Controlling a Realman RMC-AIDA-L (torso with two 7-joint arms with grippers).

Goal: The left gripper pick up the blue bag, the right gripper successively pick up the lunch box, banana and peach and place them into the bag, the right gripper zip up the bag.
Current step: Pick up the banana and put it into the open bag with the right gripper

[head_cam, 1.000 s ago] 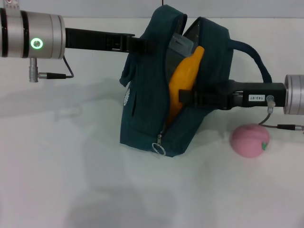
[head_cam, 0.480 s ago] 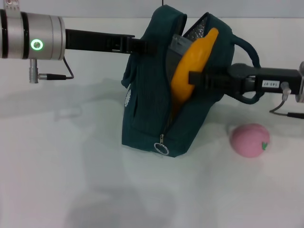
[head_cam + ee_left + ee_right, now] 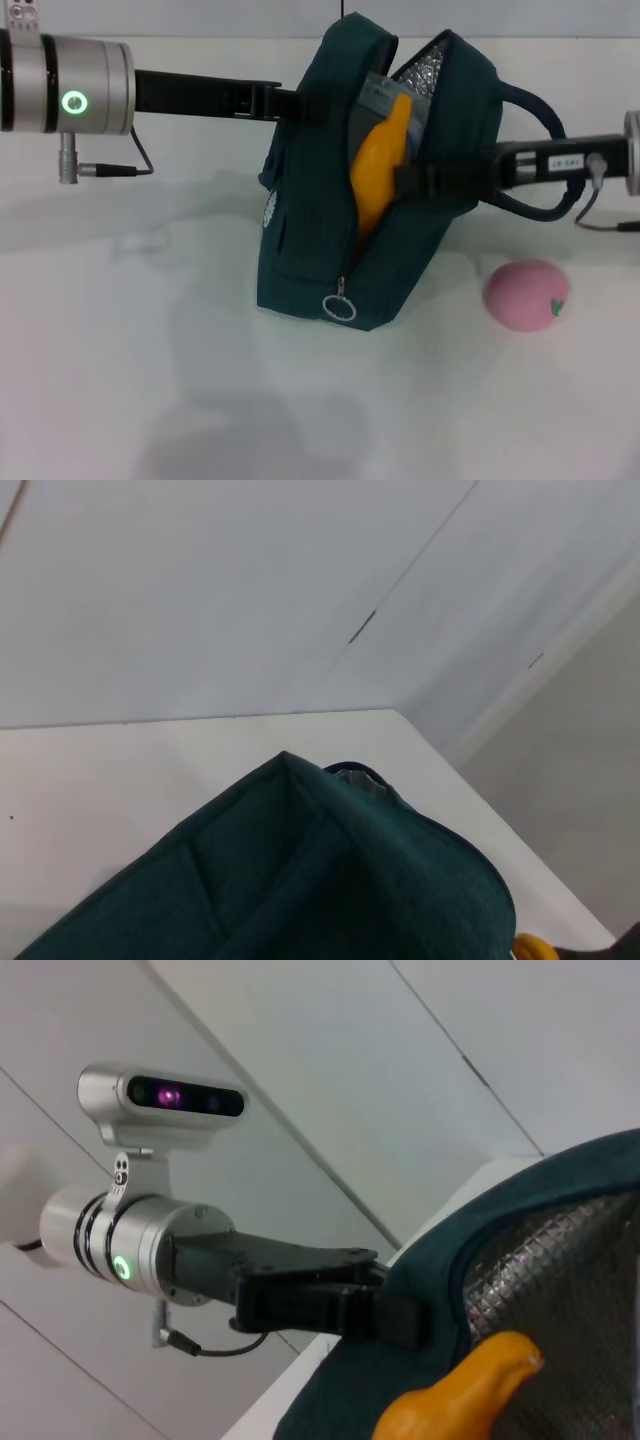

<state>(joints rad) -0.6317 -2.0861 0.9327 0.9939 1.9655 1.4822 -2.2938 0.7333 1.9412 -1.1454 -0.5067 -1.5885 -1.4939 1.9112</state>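
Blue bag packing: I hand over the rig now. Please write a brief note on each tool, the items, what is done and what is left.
Left tool: shut on the blue bag, holding its upper edge so the bag stands open on the table.
Right tool: at the bag's opening, against the banana; whether it grips cannot be told.
Banana: mostly inside the bag, tip sticking up.
Lunch box: a grey edge shows inside the bag, behind the banana.
Peach: on the table, at the bag's right.
Left: put the peach in, close the zipper.
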